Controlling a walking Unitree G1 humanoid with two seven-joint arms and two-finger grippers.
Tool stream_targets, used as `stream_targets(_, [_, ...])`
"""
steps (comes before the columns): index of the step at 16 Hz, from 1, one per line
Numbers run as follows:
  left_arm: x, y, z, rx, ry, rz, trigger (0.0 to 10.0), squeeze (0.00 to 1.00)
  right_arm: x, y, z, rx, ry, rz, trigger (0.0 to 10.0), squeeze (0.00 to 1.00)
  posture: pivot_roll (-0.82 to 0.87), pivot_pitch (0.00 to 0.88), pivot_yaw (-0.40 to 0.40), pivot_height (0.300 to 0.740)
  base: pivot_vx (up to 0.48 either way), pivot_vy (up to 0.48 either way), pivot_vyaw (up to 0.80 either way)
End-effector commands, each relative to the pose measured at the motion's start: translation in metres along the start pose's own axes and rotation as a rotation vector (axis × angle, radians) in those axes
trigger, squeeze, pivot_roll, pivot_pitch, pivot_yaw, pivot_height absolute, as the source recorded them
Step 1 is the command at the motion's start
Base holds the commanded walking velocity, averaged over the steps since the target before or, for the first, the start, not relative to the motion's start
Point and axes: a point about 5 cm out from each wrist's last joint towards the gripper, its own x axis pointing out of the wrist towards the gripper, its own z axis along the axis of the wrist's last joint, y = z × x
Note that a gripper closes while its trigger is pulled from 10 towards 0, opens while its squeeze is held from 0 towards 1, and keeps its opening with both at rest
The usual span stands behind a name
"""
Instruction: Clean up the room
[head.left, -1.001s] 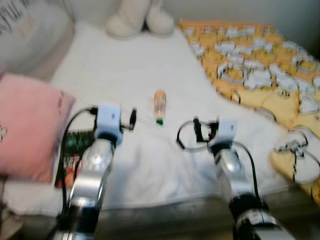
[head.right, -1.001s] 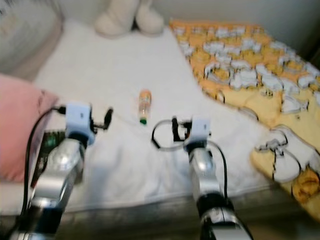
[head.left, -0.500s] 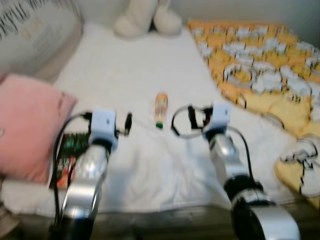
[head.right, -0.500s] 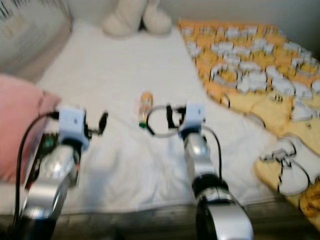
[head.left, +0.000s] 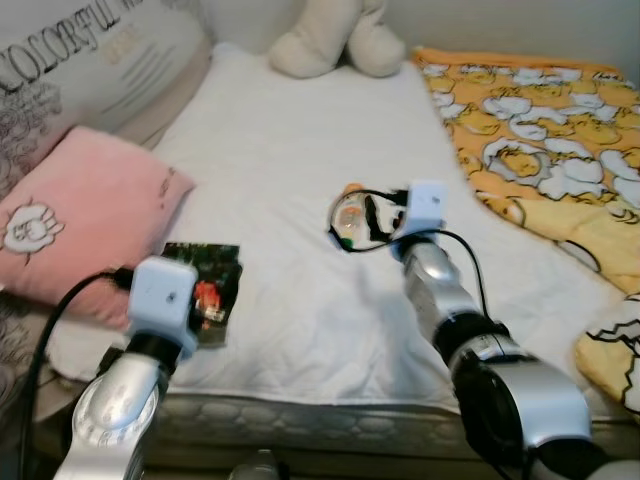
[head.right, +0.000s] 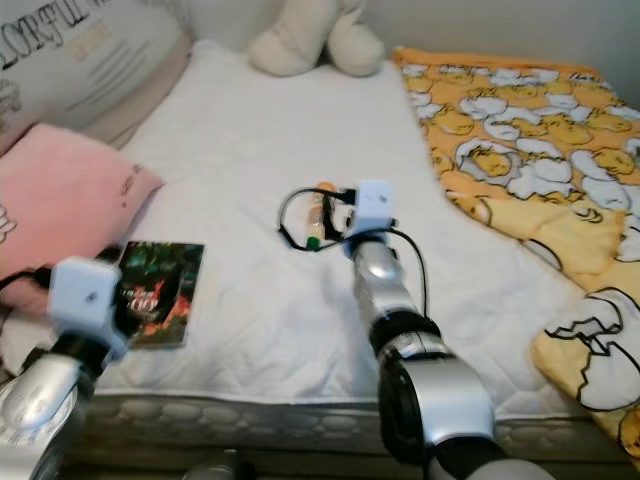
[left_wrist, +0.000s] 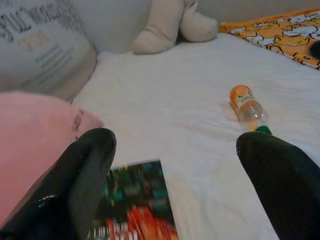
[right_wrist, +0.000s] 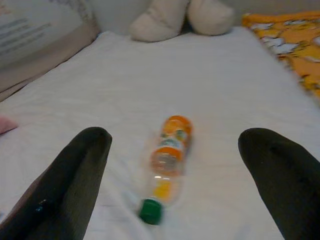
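Bottle: the bottle (right_wrist: 165, 167) lies on its side on the white bed (head.right: 250, 150), green cap toward the robot, orange-labelled base pointing away toward the plush toy (head.right: 315, 40).
Right gripper: the right gripper (right_wrist: 172, 200) hovers just short of the bottle's cap end, jaws wide, with the bottle lined up in the gap between them and not touched.
Left gripper: the left gripper (left_wrist: 175, 200) is held back near the book (head.right: 155, 290), well apart from the bottle, jaws wide and empty.
Handling: a small clear plastic bottle, probably light and nearly empty; its round, smooth wall will likely roll or slip on the soft bedding and dent under a hard squeeze.
Grip point: best taken across the middle of the body, near the label, jaws square to its length; the narrow cap end offers less hold.
Hidden: in the head views the right wrist and its cable loop cover part of the bottle.
Unclear: how much liquid remains is hard to tell; the label print is unreadable.
Cut off: the pink pillow (head.left: 80, 220) beside the book and the yellow blanket (head.left: 540, 130) beyond the bottle both run out of frame.
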Motion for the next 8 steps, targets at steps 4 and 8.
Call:
stream_targets(4, [-0.018, -0.016, 0.013, -0.017, -0.005, -0.041, 10.0, 0.0, 0.007, -0.003, 0.013, 0.001, 0.016, -0.038, 10.0, 0.0, 0.44, 0.096, -0.057, 0.74, 0.0, 0.0, 0.0])
stream_targets(8, [-0.043, -0.019, 0.015, -0.034, 0.066, 0.006, 10.0, 0.0, 0.008, -0.01, 0.014, 0.008, 0.045, -0.094, 10.0, 0.0, 0.5, 0.173, -0.068, 0.74, 0.0, 0.0, 0.0])
